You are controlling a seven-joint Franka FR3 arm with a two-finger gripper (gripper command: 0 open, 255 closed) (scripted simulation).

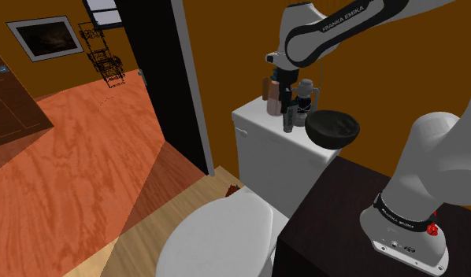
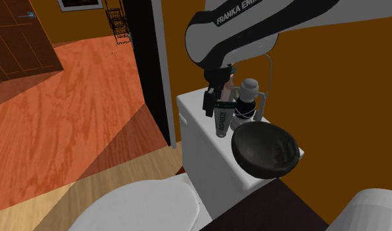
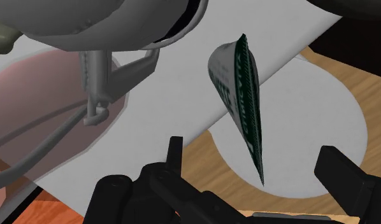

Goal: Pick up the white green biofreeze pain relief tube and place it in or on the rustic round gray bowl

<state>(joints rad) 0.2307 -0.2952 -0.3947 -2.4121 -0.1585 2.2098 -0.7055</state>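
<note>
Fingers [image 3: 336,172] spread wide, touching neither side of the white-green tube [image 3: 241,95] upright between them, mid-frame in the second exterior view at the white toilet tank [image 2: 195,125] top, dark bowl [image 2: 267,152] lower right.

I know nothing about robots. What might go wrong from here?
1. The tube stands upright between the gripper's open fingers, apparently untouched. A clumsy close may tip it off the tank lid toward the toilet.
2. The dark bowl overhangs the lid's edge, so a nudge might knock it off.
3. Bottles crowd the tube and may get bumped.
</note>
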